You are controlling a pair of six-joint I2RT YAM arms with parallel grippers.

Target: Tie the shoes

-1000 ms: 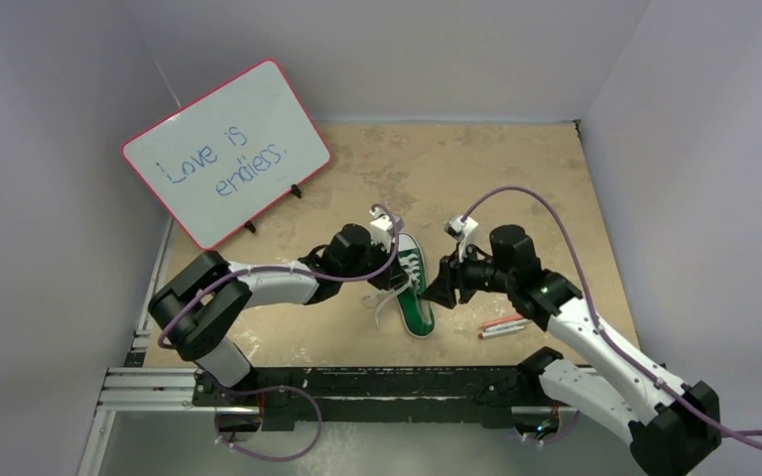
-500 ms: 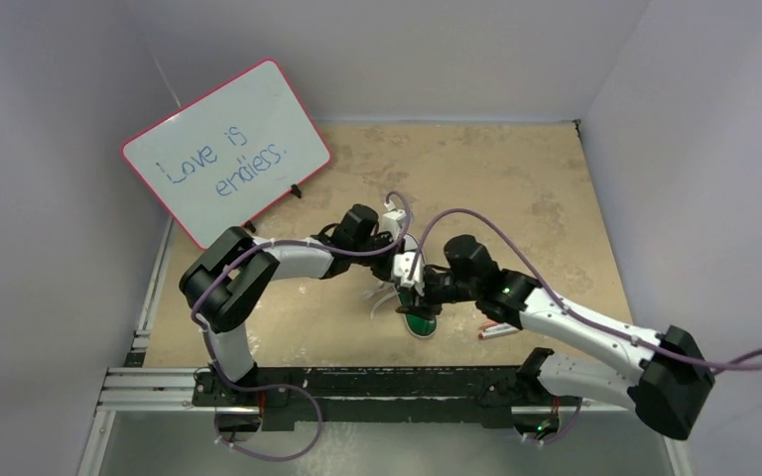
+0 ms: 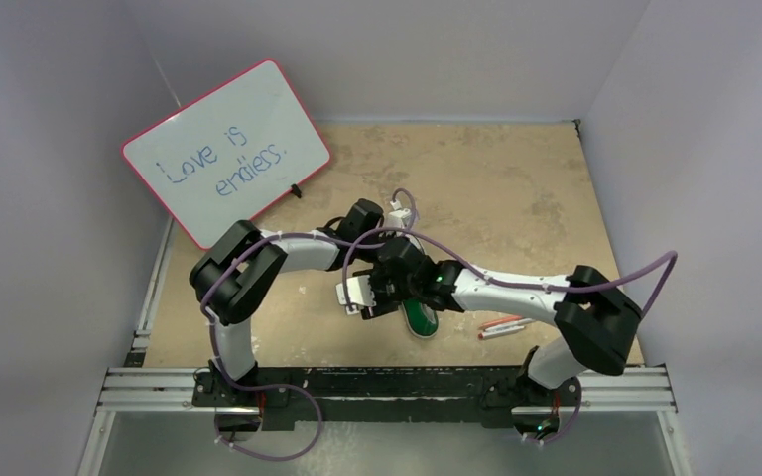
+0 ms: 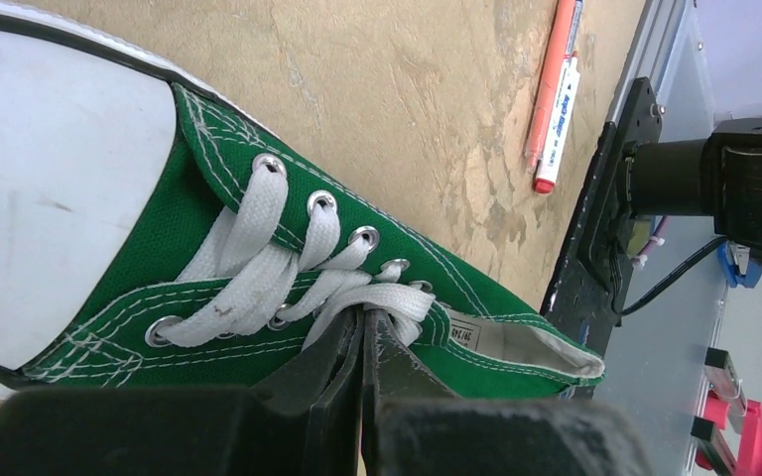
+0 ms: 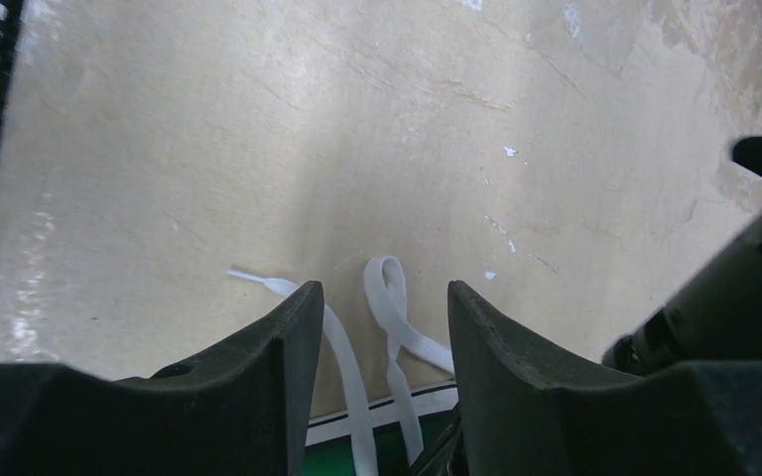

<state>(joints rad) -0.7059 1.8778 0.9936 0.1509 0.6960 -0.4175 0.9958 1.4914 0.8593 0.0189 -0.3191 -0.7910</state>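
Whiteboard (image 3: 226, 151) is propped at the far left of the table (image 3: 516, 188).

Left gripper (image 4: 363, 327) is seen clenched. Its fingers are pressed flat together, and the tips are set against the laces (image 4: 253, 228) at the top eyelets, by the tongue. Whether a lace is pinched between them cannot be told.

Right arm is stretched across to the left, over the shoe (image 3: 420, 317). Right gripper (image 5: 382, 290) is held released: jaws are apart and nothing is gripped. Two loose lace ends are seen on the bare table through the gap, one curled into a small loop. Neither is touched by the fingers.

Shoe is located centre-near on the table, under both wrists. From above it is mostly hidden, and only the green heel end is exposed. In the left wrist view the white toe cap is placed at left and the heel opening at right, toward the near rail. Laces are threaded through all visible eyelets.

Three pens (image 3: 501, 327) are laid side by side right of the shoe, near it but apart.
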